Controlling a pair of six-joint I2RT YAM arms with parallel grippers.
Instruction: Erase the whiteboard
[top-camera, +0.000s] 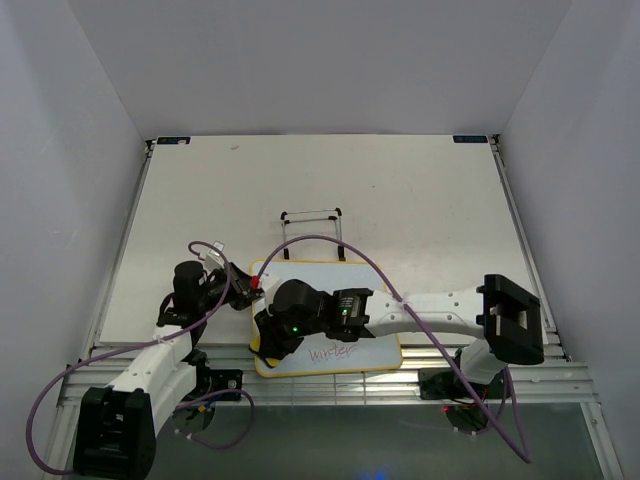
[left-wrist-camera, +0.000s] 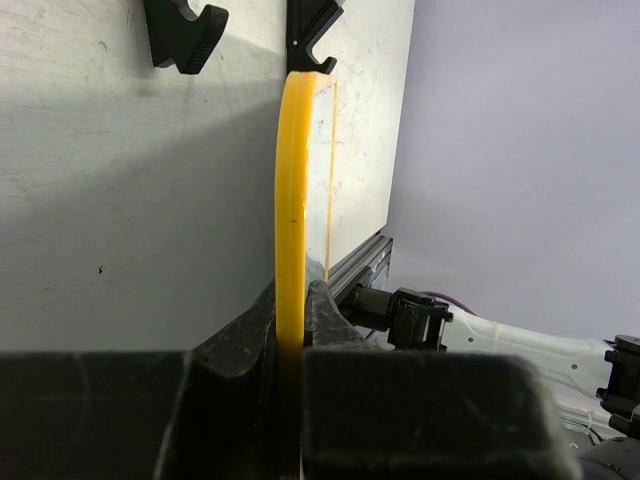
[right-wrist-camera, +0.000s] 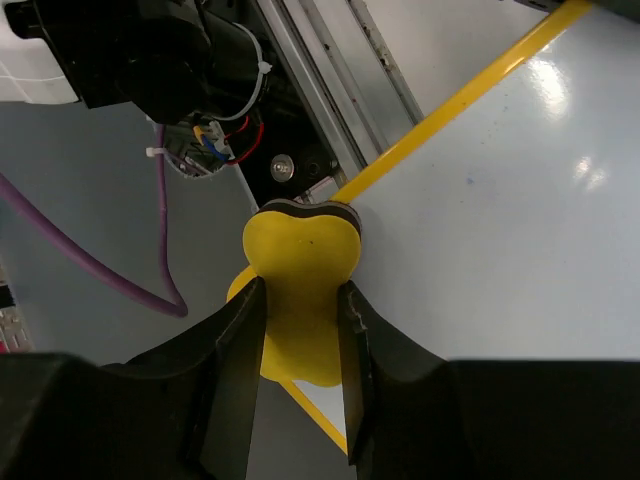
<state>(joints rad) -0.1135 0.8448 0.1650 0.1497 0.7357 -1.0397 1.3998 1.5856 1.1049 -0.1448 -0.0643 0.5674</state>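
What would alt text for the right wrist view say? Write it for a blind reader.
The right claw is shut on a yellow eraser, its tip over the yellow-framed edge of a glossy whiteboard that fills the right side. Left of it are a metal rail and a purple cable.

Left arm (top-camera: 150, 365) bent, angled forward-right. Left hand (left-wrist-camera: 292, 300) clamped on the whiteboard (left-wrist-camera: 290, 180) frame edge. Right arm (top-camera: 440, 310) stretched leftward across. Right hand (right-wrist-camera: 300, 300) pointing down, fingers (right-wrist-camera: 235, 350) pinching a yellow eraser (right-wrist-camera: 300, 255).
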